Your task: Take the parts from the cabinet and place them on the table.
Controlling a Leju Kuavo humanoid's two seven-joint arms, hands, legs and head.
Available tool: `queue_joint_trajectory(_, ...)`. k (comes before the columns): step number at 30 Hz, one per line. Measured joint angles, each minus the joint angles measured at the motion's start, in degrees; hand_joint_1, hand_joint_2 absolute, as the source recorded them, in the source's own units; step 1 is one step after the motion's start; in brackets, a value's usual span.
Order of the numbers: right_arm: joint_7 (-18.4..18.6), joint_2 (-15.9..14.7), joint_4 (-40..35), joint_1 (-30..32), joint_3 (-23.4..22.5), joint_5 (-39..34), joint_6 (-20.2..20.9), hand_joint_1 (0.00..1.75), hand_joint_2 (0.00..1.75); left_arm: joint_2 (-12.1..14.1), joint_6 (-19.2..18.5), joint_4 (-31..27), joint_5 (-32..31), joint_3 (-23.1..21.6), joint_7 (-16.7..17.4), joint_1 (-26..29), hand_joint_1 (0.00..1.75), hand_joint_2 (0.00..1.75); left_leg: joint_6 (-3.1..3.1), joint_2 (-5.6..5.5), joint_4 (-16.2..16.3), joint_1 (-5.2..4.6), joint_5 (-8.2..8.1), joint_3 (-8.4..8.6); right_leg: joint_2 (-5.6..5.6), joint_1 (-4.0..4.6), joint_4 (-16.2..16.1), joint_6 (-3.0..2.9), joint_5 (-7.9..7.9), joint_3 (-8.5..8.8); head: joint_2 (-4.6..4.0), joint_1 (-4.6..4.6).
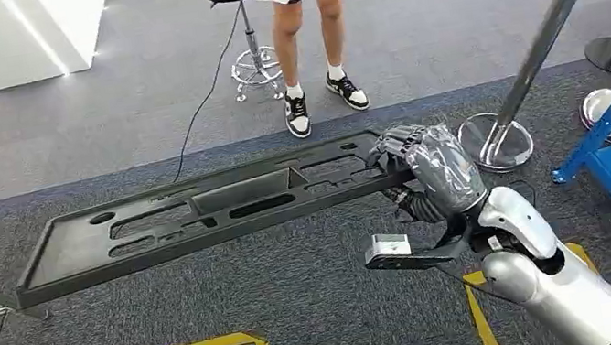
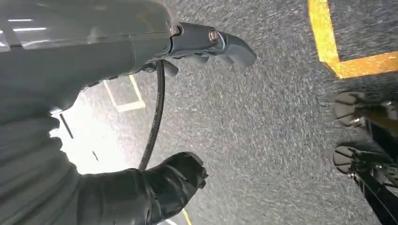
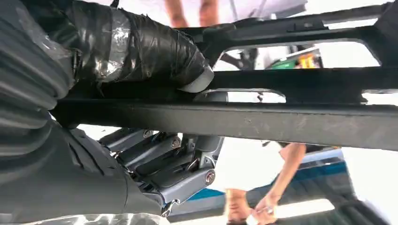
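From the head view, the right hand [image 1: 436, 172] grips one end of the long black part [image 1: 197, 213], which sticks out over the carpet; carrying it level and slowly would keep it from swinging. The left wrist view shows the left hand [image 2: 155, 117] holding nothing, fingers apart. The right wrist view shows the thumb [image 3: 141, 51] pressed on the part's rail.

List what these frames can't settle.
- Table, cabinet: neither identifiable in the head view.
- Right hand thumb tip under the black part: covered by the part in head view.
- Person: cut off by the head view's top edge.
- Left hand: holds nothing.
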Motion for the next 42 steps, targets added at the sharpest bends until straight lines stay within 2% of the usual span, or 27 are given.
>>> queue_joint_trajectory(1, 0.0, 0.0, -0.09, -0.06, -0.19, 0.04, 0.0, 1.75, 1.75, 0.09, 0.0, 0.0, -0.04, 0.11, 0.0, -0.12, 0.0, 1.75, 0.22, 2.83, -2.58, -0.82, -1.07, 1.29, -0.53, 0.15, -0.18, 0.23, -0.12, 0.13, 0.0, 0.02)
queue_joint_trajectory(5, 0.17, -0.11, -0.17, -0.88, -0.61, 0.7, 0.02, 1.75, 1.75, 0.46, -0.04, 0.0, -0.55, 0.61, 0.0, 0.35, 0.0, 1.75, 1.78, 0.2, -3.33, -1.74, -0.39, 0.79, -2.48, -0.06, -0.82, 1.5, 0.04, 0.41, 0.0, 0.02)
queue_joint_trajectory(6, 0.31, -0.18, -0.42, -1.15, -0.81, 0.9, 0.04, 1.75, 1.75, 0.66, -0.04, 0.0, -0.7, 0.72, 0.0, 0.34, 0.0, 1.75, 2.38, -0.38, -4.59, -1.15, 0.15, 1.77, -2.09, -0.18, -0.64, 2.02, -0.52, 0.53, 0.0, 0.09)
queue_joint_trajectory(8, 0.63, -0.81, -0.55, -2.32, -1.2, 1.07, 0.26, 1.75, 1.75, 0.74, -0.07, 0.0, -1.12, 0.85, 0.0, 0.35, 0.0, 1.75, 3.09, -1.31, -4.95, -1.25, 0.37, 2.08, 2.84, -0.23, 4.31, 1.49, -3.54, -1.55, 0.0, 0.15)
queue_joint_trajectory(10, 1.09, -1.82, -0.68, -3.59, -1.64, 1.07, 1.13, 1.75, 1.75, 0.92, -0.04, 0.0, -1.66, 0.96, 0.0, 0.16, 0.0, 1.75, 3.34, -2.7, -4.84, -1.38, 0.22, 2.11, 4.56, 0.08, 13.9, 1.32, -7.44, -6.52, 0.0, 0.22)
queue_joint_trajectory(11, 1.2, -2.12, -0.68, -4.11, -1.7, 1.07, 1.51, 1.75, 1.75, 0.92, -0.07, 0.0, -1.73, 1.03, 0.0, 0.09, 0.0, 1.75, 3.42, -3.54, -4.69, -1.47, 0.17, 2.12, 4.71, 0.17, 17.14, 1.31, -7.98, -8.52, 0.0, 0.2)
queue_joint_trajectory(12, 1.33, -2.34, -0.66, -4.55, -1.81, 1.07, 1.75, 1.75, 1.75, 0.92, -0.09, 0.0, -1.75, 1.05, 0.0, -0.06, 0.0, 1.75, 3.48, -4.4, -4.47, -1.5, 0.11, 2.13, 4.71, 0.26, 17.33, 1.24, -6.85, -9.05, 0.0, 0.24)
queue_joint_trajectory(13, 1.36, -2.58, -0.68, -4.96, -1.99, 1.07, 1.9, 1.75, 1.75, 0.92, -0.15, 0.0, -1.83, 1.05, 0.0, -0.09, 0.0, 1.75, 3.46, -5.22, -4.13, -1.5, -0.07, 2.14, 4.75, 0.32, 14.96, 1.1, -4.58, -8.32, 0.0, 0.22)
queue_joint_trajectory(15, 1.33, -2.89, -0.81, -5.97, -2.25, 1.05, 2.12, 1.75, 1.75, 0.92, -0.15, 0.0, -1.9, 1.05, 0.0, -0.13, 0.0, 1.75, 3.25, -6.76, -3.19, -1.5, -0.64, 2.21, 5.95, 0.3, 5.57, 0.78, 1.24, -4.38, 0.0, 0.22)
queue_joint_trajectory(16, 1.31, -3.17, -0.88, -6.51, -2.27, 1.07, 2.14, 1.75, 1.75, 0.92, -0.15, 0.0, -1.99, 1.07, 0.0, -0.1, 0.0, 1.75, 3.05, -7.42, -2.68, -1.36, -0.98, 1.95, 8.86, 0.11, 2.51, 0.6, 1.6, -3.05, 0.0, 0.22)
queue_joint_trajectory(17, 1.38, -3.24, -0.94, -6.98, -2.29, 1.11, 2.32, 1.75, 1.75, 0.98, -0.13, 0.0, -2.4, 1.09, 0.0, -0.32, 0.0, 1.75, 2.81, -8.11, -1.62, -1.61, -1.08, 1.11, 10.73, -0.22, 1.25, 0.87, 1.34, -2.93, 0.0, 0.11)
queue_joint_trajectory(20, 2.08, -3.76, -1.09, -9.19, -2.54, 1.14, 3.24, 1.75, 1.75, 1.2, -0.24, 0.0, -2.82, 1.11, 0.0, 0.05, 0.0, 1.75, 1.76, -10.19, -2.33, -0.85, -0.48, 0.3, 8.66, 0.27, 1.35, 0.59, 1.4, -2.88, 0.0, 0.2)
queue_joint_trajectory(21, 2.21, -3.76, -1.11, -9.78, -2.56, 1.14, 3.37, 1.75, 1.75, 1.44, -0.24, 0.0, -2.82, 1.11, 0.0, 0.03, 0.0, 1.75, 1.54, -10.31, -2.1, -1.15, -0.58, 0.23, 7.76, -0.41, 0.51, 0.24, 1.73, -2.52, 0.0, 0.24)
queue_joint_trajectory(22, 2.21, -3.76, -1.16, -10.21, -2.6, 1.11, 3.52, 1.75, 1.75, 1.33, -0.28, 0.0, -2.82, 1.13, 0.0, 0.13, 0.0, 1.75, 1.23, -6.06, -1.27, -1.42, -1.17, -0.02, 6.81, -0.25, -0.14, -0.04, 1.88, -1.78, 0.0, 0.0)
queue_joint_trajectory(23, 2.21, -3.82, -1.27, -10.45, -2.71, 1.07, 3.5, 1.75, 1.75, 1.46, -0.31, 0.0, -2.84, 1.14, 0.0, -0.01, 0.0, 1.75, 0.8, -3.39, 1.16, -1.23, -2.71, -1.13, 5.96, -0.09, -0.56, -0.32, 1.91, -1.27, 0.0, -0.44)
queue_joint_trajectory(25, 2.21, -3.98, -1.27, -11.21, -2.73, 1.03, 3.5, 1.75, 1.75, 1.53, -0.26, 0.0, -2.84, 1.18, 0.0, -0.38, 0.0, 1.75, 0.15, -2.16, 9.53, -0.53, -6.46, -5.54, 4.12, 0.07, -0.65, -0.4, 1.74, -1.05, 0.0, -0.44)
queue_joint_trajectory(27, 2.21, -4.0, -1.27, -11.26, -2.73, 1.03, 3.52, 1.75, 1.75, 1.42, -0.33, 0.0, -2.84, 1.18, 0.0, -0.52, 0.0, 1.75, -0.35, -2.1, 14.09, 0.12, -7.09, -8.32, 2.43, 0.16, -0.64, -0.36, 1.47, -0.93, 0.0, -0.42)
queue_joint_trajectory(29, 2.21, -4.0, -1.27, -11.41, -2.73, 1.03, 3.5, 1.75, 1.75, 1.38, -0.39, 0.0, -2.84, 1.18, 0.0, -0.4, 0.0, 1.75, -0.64, -1.75, 7.88, 0.53, -2.69, -5.35, 0.88, 0.18, -0.63, -0.17, 1.06, -0.48, 0.0, -0.42)
queue_joint_trajectory(30, 2.16, -4.02, -1.27, -11.53, -2.73, 1.03, 3.5, 1.75, 1.75, 1.38, -0.42, 0.0, -2.84, 1.18, 0.0, -0.36, 0.0, 1.75, -0.59, -0.83, 2.11, 0.56, 0.14, -2.32, 0.21, 0.17, -0.63, -0.02, 0.79, -0.13, 0.0, -0.44)
queue_joint_trajectory(31, 2.14, -4.0, -1.29, -11.65, -2.73, 1.03, 3.5, 1.75, 1.75, 1.4, -0.42, 0.0, -2.84, 1.18, 0.0, -0.32, 0.0, 1.75, -0.47, 1.13, -2.68, 0.46, 1.02, -0.12, -0.4, 0.17, -0.64, 0.18, 0.53, 0.24, 0.0, -0.42)
queue_joint_trajectory(32, 2.14, -4.02, -1.33, -11.78, -2.73, 1.03, 3.5, 1.75, 1.75, 1.4, -0.42, 0.0, -2.84, 1.18, 0.0, -0.45, 0.0, 1.75, -0.18, 1.8, -2.74, -0.42, 0.18, 0.56, -0.91, 0.46, -0.86, 0.46, 0.44, 0.28, 0.0, -0.39)
queue_joint_trajectory(36, 2.21, -4.02, -1.38, -12.06, -2.73, 1.03, 3.5, 1.75, 1.75, 1.66, -0.44, 0.0, -2.82, 1.18, 0.0, 0.04, 0.0, 1.75, 1.56, -0.61, -3.94, -1.08, 0.55, 0.6, -2.71, 0.09, -1.29, 2.02, 0.06, 1.1, 0.0, -0.44)
queue_joint_trajectory(37, 2.23, -4.09, -1.44, -12.1, -2.73, 1.03, 3.52, 1.75, 1.75, 1.71, -0.46, 0.0, -2.82, 1.2, 0.0, 0.24, 0.0, 1.75, 1.89, -1.17, -4.8, -0.58, 0.9, 1.51, -0.69, -0.36, -0.58, 2.22, -0.53, 1.08, 0.0, -0.29)
queue_joint_trajectory(38, 2.23, -4.11, -1.42, -12.17, -2.75, 1.07, 3.5, 1.75, 1.75, 1.73, -0.48, 0.0, -2.86, 1.2, 0.0, 0.21, 0.0, 1.75, 2.42, -1.53, -5.09, -0.63, 0.96, 1.84, 2.44, -0.27, 1.49, 2.0, -1.66, 0.11, 0.0, -0.28)
queue_joint_trajectory(39, 2.21, -4.24, -1.4, -12.22, -2.75, 1.03, 3.5, 1.75, 1.75, 1.77, -0.44, 0.0, -2.84, 1.25, 0.0, 0.12, 0.0, 1.75, 2.56, -1.96, -5.06, -0.73, 0.92, 1.83, 4.07, -0.25, 5.61, 1.81, -3.75, -2.11, 0.0, -0.26)
queue_joint_trajectory(41, 2.21, -4.39, -1.35, -12.14, -2.75, 1.01, 3.54, 1.75, 1.75, 1.82, -0.24, 0.0, -2.86, 1.35, 0.13, -0.14, 0.0, 1.75, 2.87, -3.32, -4.9, -0.94, 0.72, 1.81, 4.74, -0.02, 14.65, 1.79, -7.12, -7.23, 0.0, -0.24)
queue_joint_trajectory(42, 2.33, -4.44, -1.2, -12.17, -2.75, 0.94, 3.67, 1.75, 1.75, 1.79, -0.2, 0.0, -2.97, 1.4, 0.13, -0.26, 0.0, 1.75, 2.92, -3.99, -4.72, -1.05, 0.67, 1.79, 4.73, 0.0, 16.92, 1.78, -7.21, -8.79, 0.0, -0.26)
